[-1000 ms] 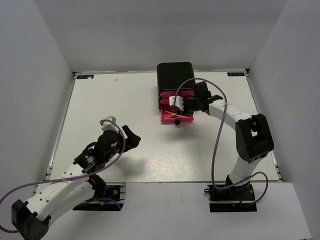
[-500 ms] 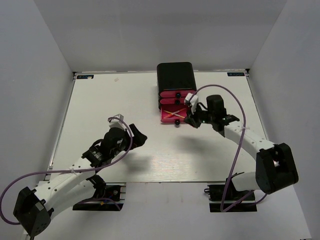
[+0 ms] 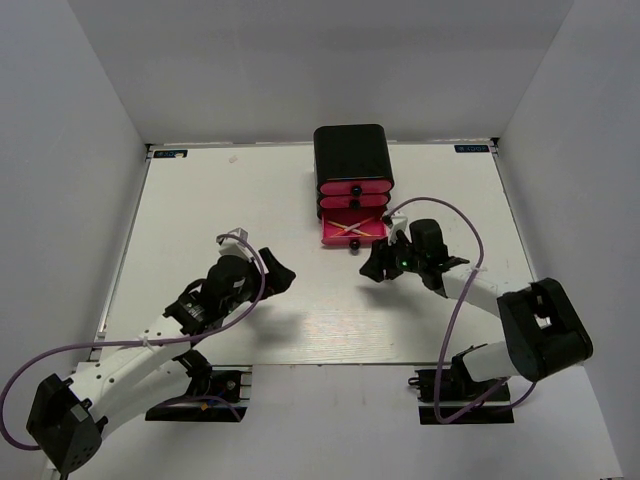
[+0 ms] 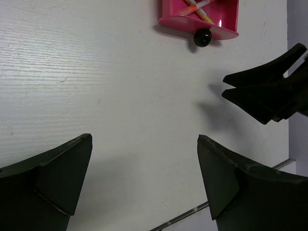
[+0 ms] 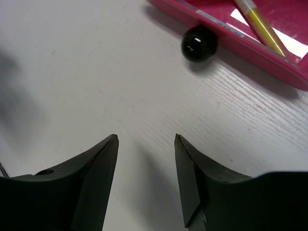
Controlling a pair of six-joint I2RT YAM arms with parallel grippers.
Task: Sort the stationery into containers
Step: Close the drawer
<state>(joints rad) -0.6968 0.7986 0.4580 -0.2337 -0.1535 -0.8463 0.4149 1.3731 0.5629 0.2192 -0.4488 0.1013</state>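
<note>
Black drawer box (image 3: 350, 150) stands at the far edge of the table (image 3: 200, 210), centre; broad white tabletop to its left and front. Right gripper (image 3: 372, 268) just front-right of the pulled-out bottom drawer (image 3: 352, 232), apart from its black knob (image 3: 354, 246), jaws parted, holding nothing; left gripper (image 3: 277, 273) well apart at near left, spread wide, grasping nothing. Thin pens (image 4: 196, 6), yellow and orange among them, lie crossed in that drawer; upper two drawers (image 3: 335, 190) shut.

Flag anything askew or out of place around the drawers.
The bottom pink drawer with a black knob stands pulled out while the two pink drawers above are shut; thin pens lie crossed inside it. Nothing looks spilled.
</note>
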